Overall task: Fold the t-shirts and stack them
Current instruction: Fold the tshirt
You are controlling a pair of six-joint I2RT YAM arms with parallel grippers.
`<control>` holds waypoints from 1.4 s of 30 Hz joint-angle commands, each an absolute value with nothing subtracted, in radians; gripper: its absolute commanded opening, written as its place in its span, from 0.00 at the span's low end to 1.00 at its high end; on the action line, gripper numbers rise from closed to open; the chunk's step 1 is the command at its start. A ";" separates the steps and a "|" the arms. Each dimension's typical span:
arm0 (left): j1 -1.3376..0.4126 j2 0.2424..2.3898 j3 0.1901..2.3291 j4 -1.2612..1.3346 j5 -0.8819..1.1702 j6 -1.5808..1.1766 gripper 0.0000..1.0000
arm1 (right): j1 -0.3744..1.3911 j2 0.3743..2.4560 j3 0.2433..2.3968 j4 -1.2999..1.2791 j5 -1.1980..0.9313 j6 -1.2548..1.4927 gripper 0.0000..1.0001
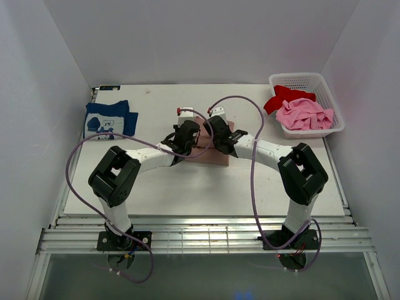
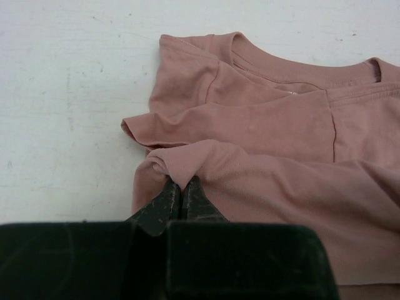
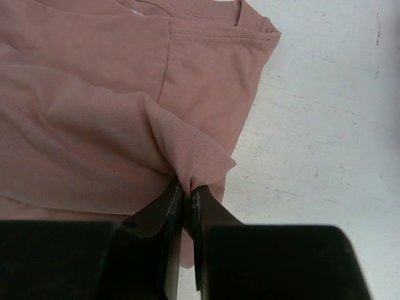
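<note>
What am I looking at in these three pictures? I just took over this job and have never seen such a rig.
Two robot arms are bolted at the near edge of the table. The wide picture looks down from above and behind: left arm, right arm. The other two come from wrist cameras, looking past each black claw. A dusty pink t-shirt lies mid-table, a navy t-shirt far left; a white basket far right holds a red t-shirt and a bright pink t-shirt. The left claw and right claw are each shut on a pinch of the dusty pink shirt.
</note>
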State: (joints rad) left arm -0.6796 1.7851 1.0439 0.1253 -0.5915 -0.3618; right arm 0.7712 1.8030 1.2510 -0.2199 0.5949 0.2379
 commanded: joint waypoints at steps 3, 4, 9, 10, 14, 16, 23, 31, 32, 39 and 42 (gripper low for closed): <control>-0.652 1.835 1.130 0.153 -0.546 -0.331 0.00 | 0.749 1.827 1.318 -0.176 0.586 0.210 0.08; -0.647 1.847 1.137 0.155 -0.539 -0.330 0.00 | 0.744 1.832 1.325 -0.178 0.586 0.206 0.08; -0.640 1.873 1.164 0.179 -0.514 -0.316 0.00 | 0.736 1.844 1.335 -0.178 0.577 0.212 0.08; -0.640 1.873 1.166 0.190 -0.506 -0.310 0.00 | 0.735 1.841 1.333 -0.179 0.577 0.215 0.08; -0.640 1.876 1.177 0.250 -0.451 -0.288 0.00 | 0.733 1.835 1.341 -0.202 0.589 0.227 0.08; -0.640 1.893 1.204 0.256 -0.427 -0.279 0.00 | 0.733 1.832 1.344 -0.209 0.588 0.232 0.08; -0.638 1.944 1.246 0.255 -0.419 -0.262 0.00 | 0.729 1.845 1.353 -0.221 0.594 0.229 0.08; -0.634 1.968 1.266 0.259 -0.385 -0.253 0.00 | 0.724 1.815 1.318 -0.242 0.595 0.255 0.08; -0.634 1.970 1.269 0.261 -0.379 -0.252 0.00 | 0.724 1.806 1.310 -0.242 0.595 0.262 0.08; -0.634 1.971 1.281 0.268 -0.356 -0.253 0.00 | 0.724 1.773 1.278 -0.273 0.600 0.287 0.08; -0.634 1.967 1.278 0.271 -0.359 -0.253 0.00 | 0.724 1.753 1.256 -0.275 0.600 0.294 0.08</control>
State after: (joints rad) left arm -0.6380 1.9732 1.2446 0.2554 -0.3752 -0.2535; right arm 0.7136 1.8221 1.2732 -0.2703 0.5762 0.2680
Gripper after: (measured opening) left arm 0.025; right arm 0.110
